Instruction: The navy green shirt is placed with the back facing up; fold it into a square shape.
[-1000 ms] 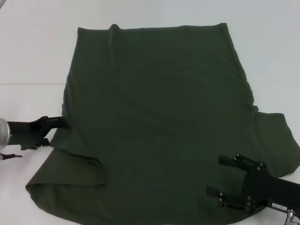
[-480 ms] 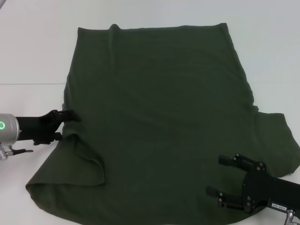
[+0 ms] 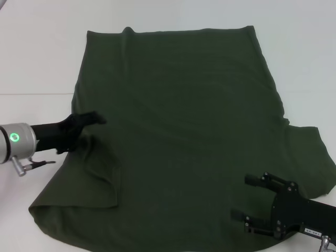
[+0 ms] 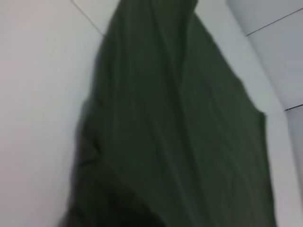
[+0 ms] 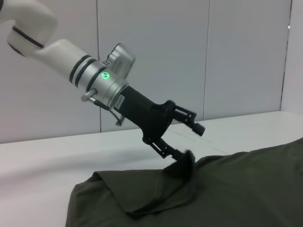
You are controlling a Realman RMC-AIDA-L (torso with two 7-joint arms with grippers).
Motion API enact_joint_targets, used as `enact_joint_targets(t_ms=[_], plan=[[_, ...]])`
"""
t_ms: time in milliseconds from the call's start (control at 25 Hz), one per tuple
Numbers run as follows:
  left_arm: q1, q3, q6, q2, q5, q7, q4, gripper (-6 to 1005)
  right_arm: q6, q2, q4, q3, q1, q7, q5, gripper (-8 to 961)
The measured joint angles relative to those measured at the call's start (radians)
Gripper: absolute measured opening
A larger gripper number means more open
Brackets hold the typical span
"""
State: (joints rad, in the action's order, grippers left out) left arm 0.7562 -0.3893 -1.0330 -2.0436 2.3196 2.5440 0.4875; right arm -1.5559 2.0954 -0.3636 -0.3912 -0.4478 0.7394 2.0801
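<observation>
1. Olive-green cloth covers most of the head view: the navy green shirt (image 3: 178,136) lies spread back-up on the white table (image 3: 37,58), hem toward 12 o'clock, sleeves toward 4 and 8 o'clock.
2. Left gripper (image 3: 86,126), at 9 o'clock of the shirt: over the last second it has travelled inward from the table edge of the garment onto the cloth, carrying the left sleeve's cloth with it.
3. Jaw state, left: in the right wrist view the lower finger is buried in a raised peak of fabric while the upper finger stands clear above it, so the jaws stand apart around the cloth; whether they actually pinch it cannot be told.
4. Result of that travel: the left sleeve (image 3: 73,191) at 8 o'clock has buckled, and a lifted ridge now runs from the gripper toward 6 o'clock. Judgement: the inward fold of the left sleeve over the body has begun but is not laid flat.
5. Centre: the back panel remains smooth and plain; no lettering shows.
6. Right gripper (image 3: 251,202), at 5 o'clock: unchanged position, hovering over the lower right of the shirt beside the right sleeve (image 3: 312,157), jaws wide, holding nothing.
7. Surface: matte white tabletop with one thin seam line (image 3: 31,94) at 9 o'clock.
8. Room: pale panelled wall (image 5: 213,56) behind the table in the right wrist view.
</observation>
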Motion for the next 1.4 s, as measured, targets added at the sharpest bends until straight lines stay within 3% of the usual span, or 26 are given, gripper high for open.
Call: enact_joint_targets(t_ms=[160,440,560,680,800,840,1080,1400], plan=[[-0.019,0.002,-0.008,-0.002,-0.114,-0.043,-0.043,903,0.0,0.0,0.0,0.0,0.0,0.0,0.0,886],[-0.034,0.003,-0.012,-0.015,-0.163,-0.053,-0.052,903,0.0,0.002,0.006,0.0,0.003,-0.008,0.0,886],[-0.046,0.004,-0.055,-0.012,-0.182,-0.064,-0.045,903,0.001,0.002,0.008,0.001,0.003,-0.012,-0.002,886],[-0.067,0.008,-0.165,0.0,-0.201,-0.138,-0.016,903,-0.011,0.001,0.011,0.004,0.008,-0.003,-0.023,886],[-0.098,0.029,-0.372,0.021,-0.219,-0.306,0.038,903,-0.055,-0.001,0.007,0.005,0.015,0.048,-0.066,887],[-0.098,0.029,-0.372,0.021,-0.219,-0.306,0.038,903,-0.055,-0.001,0.007,0.005,0.015,0.048,-0.066,887],[-0.147,0.042,-0.679,0.036,-0.185,-0.673,0.144,903,-0.108,-0.007,-0.03,0.005,0.019,0.241,-0.116,887],[-0.222,-0.178,-0.718,-0.033,0.0,-0.959,0.333,903,-0.161,-0.008,-0.213,-0.008,0.02,0.697,-0.137,887]])
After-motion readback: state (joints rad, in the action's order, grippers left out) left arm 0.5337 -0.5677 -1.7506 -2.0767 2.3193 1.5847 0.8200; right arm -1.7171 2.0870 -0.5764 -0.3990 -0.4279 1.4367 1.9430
